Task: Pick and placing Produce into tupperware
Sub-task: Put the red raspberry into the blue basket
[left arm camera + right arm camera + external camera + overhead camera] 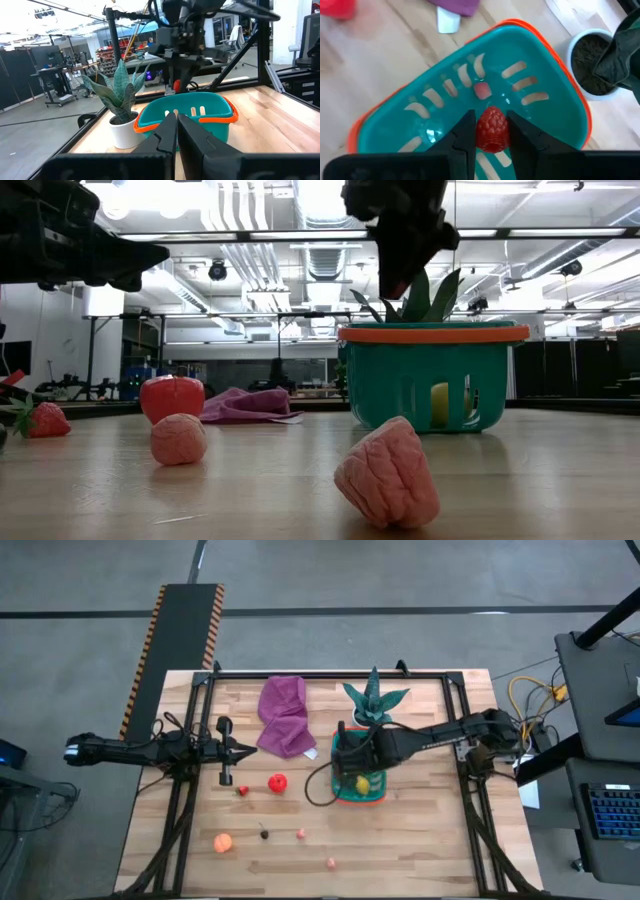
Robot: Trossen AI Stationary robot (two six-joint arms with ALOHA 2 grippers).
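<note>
One raspberry point(492, 129) is pinched in your right end effector point(491, 131) above the teal basket point(555, 95) at frame centre, while your left end effector point(243, 750), fully closed, hangs at centre left.

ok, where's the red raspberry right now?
Right wrist view: the small red raspberry is pinched in the right hand, hanging over the inside of the teal slotted plastic basket, right of table centre beside the potted plant.

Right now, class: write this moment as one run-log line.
right gripper: shut on raspberry, over teal basket | left gripper: shut, idle at table's left | lemon: in basket
</note>
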